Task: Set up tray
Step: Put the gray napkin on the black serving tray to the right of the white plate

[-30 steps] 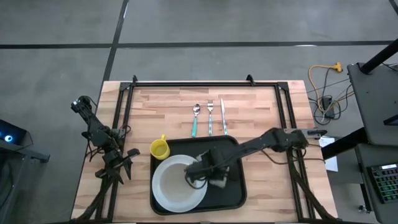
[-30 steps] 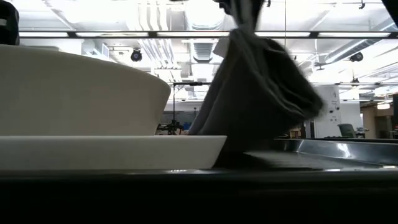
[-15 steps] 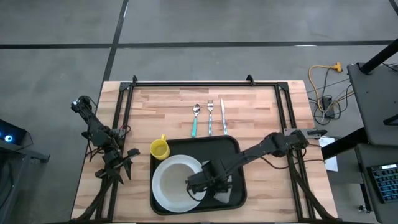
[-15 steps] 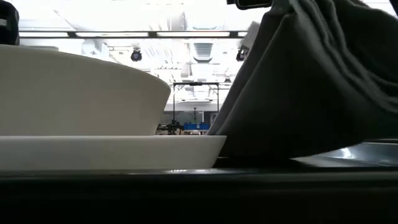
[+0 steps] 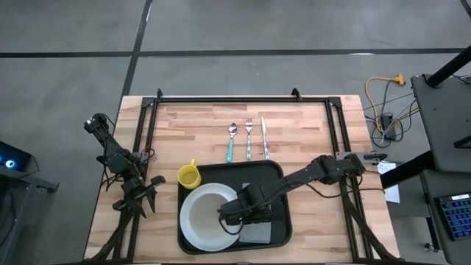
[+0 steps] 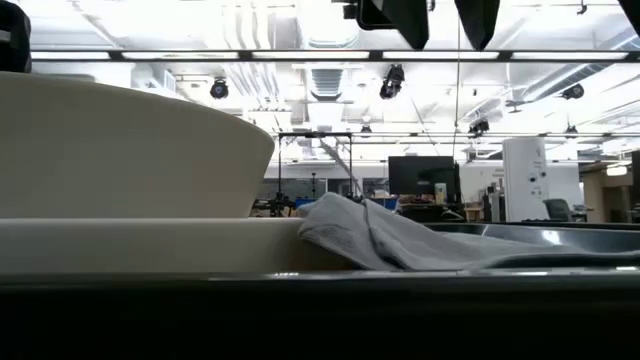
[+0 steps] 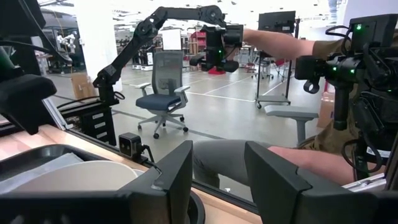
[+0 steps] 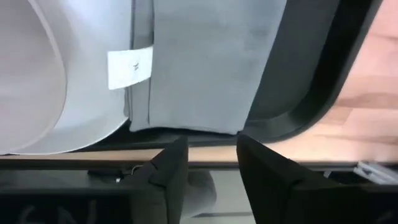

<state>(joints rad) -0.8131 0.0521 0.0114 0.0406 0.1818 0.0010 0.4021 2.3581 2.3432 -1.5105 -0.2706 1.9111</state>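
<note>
Tray (image 5: pixel 277 177): black, rounded corners, raised rim, sits at the near-centre of the wooden counter (image 5: pixel 309 132). Inside it, white plate (image 5: pixel 208 218) fills the 9 o'clock half; grey folded napkin (image 5: pixel 257 230) lies flat in the 4 o'clock part, its edge lapping the plate rim, white label (image 8: pixel 129 67) facing up. Yellow cup in the tray's 10 o'clock corner. Outside the tray: teal-handled spoon (image 5: pixel 231 140), fork (image 5: pixel 249 139) and knife (image 5: pixel 263 138) lined up at 12 o'clock, apart from the rim. Right end effector (image 5: pixel 237 216) hangs directly over the napkin/plate boundary, fingers (image 8: pixel 166 169) parted, nothing between them, clear of the cloth in the low view; napkin is released and settled. Judgement: napkin placement looks done; step in hand is the retreat. Do it well by lifting straight up before swinging away so a fingertip doesn't snag the fold or drag it further onto the plate. Cutlery looks like what's left; approach cutlery from above, across the handles, one piece at a time. Left end effector (image 5: pixel 145 193) parked over the counter's left side, fingers apart, empty.
</note>
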